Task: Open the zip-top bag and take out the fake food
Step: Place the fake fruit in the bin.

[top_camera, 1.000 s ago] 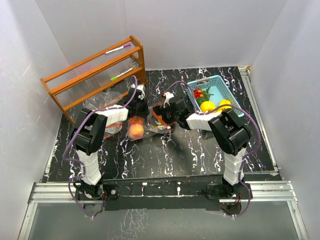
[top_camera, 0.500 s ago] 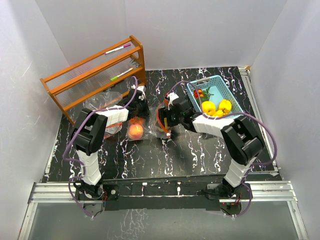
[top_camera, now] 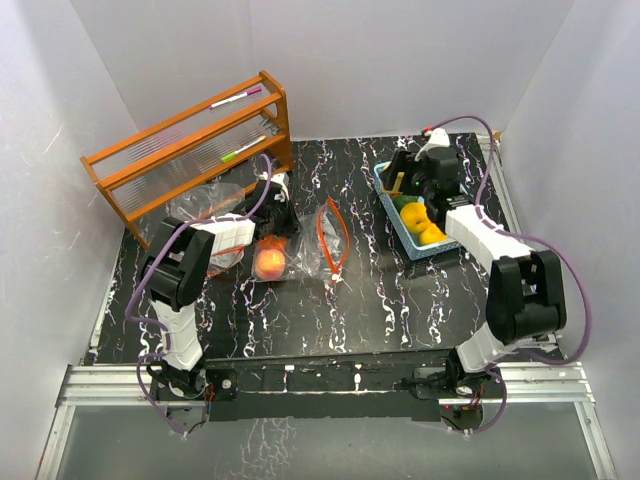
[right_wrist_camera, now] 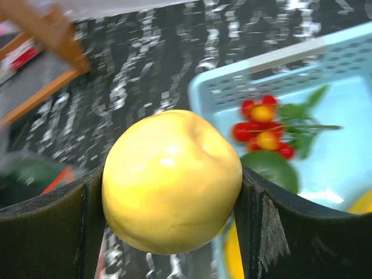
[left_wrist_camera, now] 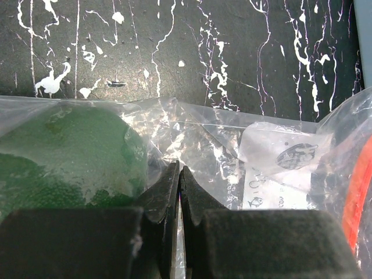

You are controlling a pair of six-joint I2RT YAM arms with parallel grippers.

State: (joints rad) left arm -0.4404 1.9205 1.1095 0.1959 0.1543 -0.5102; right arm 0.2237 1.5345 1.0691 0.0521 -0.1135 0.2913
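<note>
I'm clamping the yellow fruit (right_wrist_camera: 172, 174) in my right gripper (right_wrist_camera: 171, 195), basket (right_wrist_camera: 279, 61) just beyond for dropping, left gripper (left_wrist_camera: 179, 189) pinching the bag (left_wrist_camera: 215, 145) film to anchor it.

We record: table (top_camera: 380, 290), black with white marbling; basket (right_wrist_camera: 290, 70), pale blue; rack (top_camera: 185, 150), orange-brown; yellow fruit (right_wrist_camera: 171, 180), pale; berry cluster (right_wrist_camera: 261, 125), red, yellow, green-leaved; bag (top_camera: 330, 240), clear, red-orange zip; bagged fruit (top_camera: 269, 262), peach-orange; green piece (left_wrist_camera: 64, 157), dark.

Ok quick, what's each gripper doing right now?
Left gripper: closed, pinching the zip-top bag.
Right gripper: holding a yellow fake fruit.
</note>
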